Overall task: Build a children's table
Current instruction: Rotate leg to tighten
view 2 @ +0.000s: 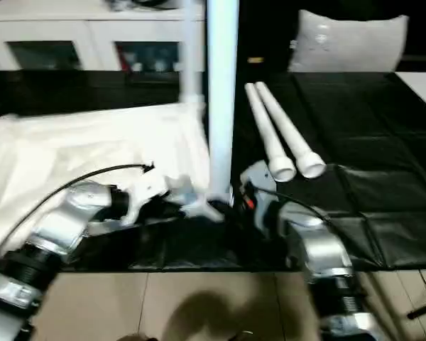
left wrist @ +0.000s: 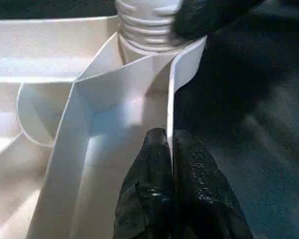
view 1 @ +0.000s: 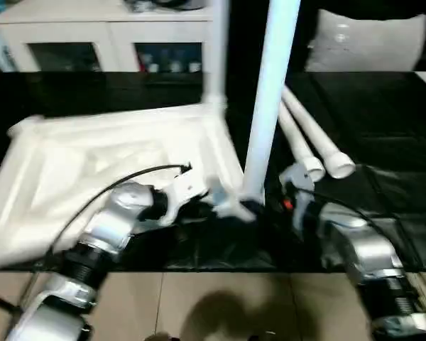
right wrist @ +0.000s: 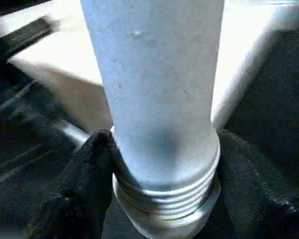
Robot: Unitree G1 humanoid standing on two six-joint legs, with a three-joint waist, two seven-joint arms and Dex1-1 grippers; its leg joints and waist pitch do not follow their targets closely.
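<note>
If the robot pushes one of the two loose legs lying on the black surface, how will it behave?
The loose legs are round tubes, so one would probably roll sideways. The taper suggests it would curve. Being hollow plastic, it looks light and stiff.

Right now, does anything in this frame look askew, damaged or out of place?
Only one thing: the near leg stands in the tabletop's corner socket with its threads still exposed, so it isn't seated. It also appears to lean slightly. The two spare legs lie neatly together.
</note>
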